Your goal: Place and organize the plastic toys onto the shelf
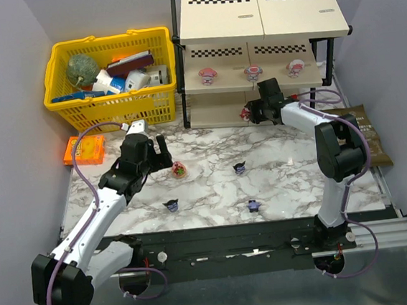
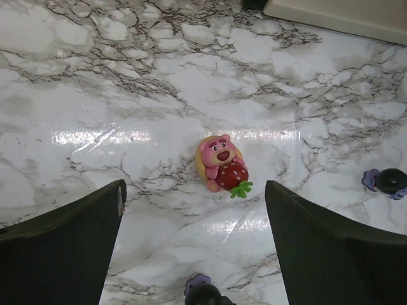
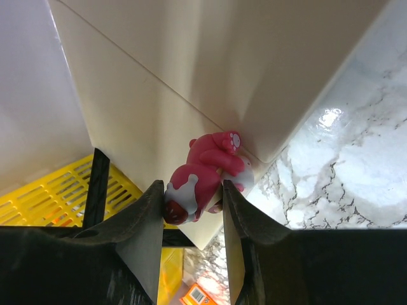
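Marble table (image 1: 210, 148) runs under both arms, and we start at the right gripper (image 3: 189, 190). Its jaws are clenched on a red toy (image 3: 205, 171), pinching it across its round body. The toy is held close against the rounded corner of a beige board of the shelf (image 1: 259, 17), and we cannot tell whether it touches. In the top view this is at the front middle of the lowest tier.

The left gripper (image 2: 194, 190) hangs over the marble with its jaws spread wide and nothing in them. Between its fingers lies the bear toy (image 2: 222, 166), pink, on its back, hugging a strawberry, left of the table's middle.

We judge these figurines to be hard, light, glossy plastic that is stiff under the pads but rounded and slippery. The bear toy is best taken across its belly at the widest part, low and square, or it may squirt out or roll.

Further out, dark toys (image 1: 239, 168) are scattered on the near marble, pink-and-white toys (image 1: 254, 71) stand in a row on the middle tier, and a yellow basket (image 1: 112, 107) sits at far left, just beside the shelf
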Robot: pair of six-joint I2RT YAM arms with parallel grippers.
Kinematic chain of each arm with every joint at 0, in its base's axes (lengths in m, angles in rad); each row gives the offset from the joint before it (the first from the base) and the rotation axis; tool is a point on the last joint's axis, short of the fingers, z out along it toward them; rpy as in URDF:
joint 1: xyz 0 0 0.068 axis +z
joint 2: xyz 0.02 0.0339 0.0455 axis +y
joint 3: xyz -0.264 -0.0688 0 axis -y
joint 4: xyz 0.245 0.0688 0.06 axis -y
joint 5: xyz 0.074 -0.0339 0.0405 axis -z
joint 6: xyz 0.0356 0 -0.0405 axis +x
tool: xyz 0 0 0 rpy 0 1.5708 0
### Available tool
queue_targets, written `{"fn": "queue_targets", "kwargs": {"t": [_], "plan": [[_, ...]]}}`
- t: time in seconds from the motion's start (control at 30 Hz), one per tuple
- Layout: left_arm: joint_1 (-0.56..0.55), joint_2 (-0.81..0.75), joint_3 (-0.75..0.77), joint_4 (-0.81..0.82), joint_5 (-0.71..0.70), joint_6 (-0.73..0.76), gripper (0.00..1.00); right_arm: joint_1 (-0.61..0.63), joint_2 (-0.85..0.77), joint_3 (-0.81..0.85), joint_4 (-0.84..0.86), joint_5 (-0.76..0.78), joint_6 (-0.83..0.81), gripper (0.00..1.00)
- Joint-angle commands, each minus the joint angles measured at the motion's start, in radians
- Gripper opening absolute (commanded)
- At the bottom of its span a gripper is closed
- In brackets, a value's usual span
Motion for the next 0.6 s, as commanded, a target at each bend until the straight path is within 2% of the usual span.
{"fn": "queue_targets", "kwargs": {"t": [0.0,0.27,0.57], "plan": [[0.007,0.017,0.034,0.02,-0.005,0.014,0.99,-0.011,0.033,0.033,0.0,0.025,-0.027,0.39],[0.007,0.041,0.051,0.014,-0.008,0.025,0.99,-0.016,0.049,0.046,0.0,0.013,-0.032,0.54],[0.007,0.043,0.054,0.013,-0.008,0.022,0.99,-0.019,0.059,0.06,0.0,-0.004,-0.03,0.57]]}}
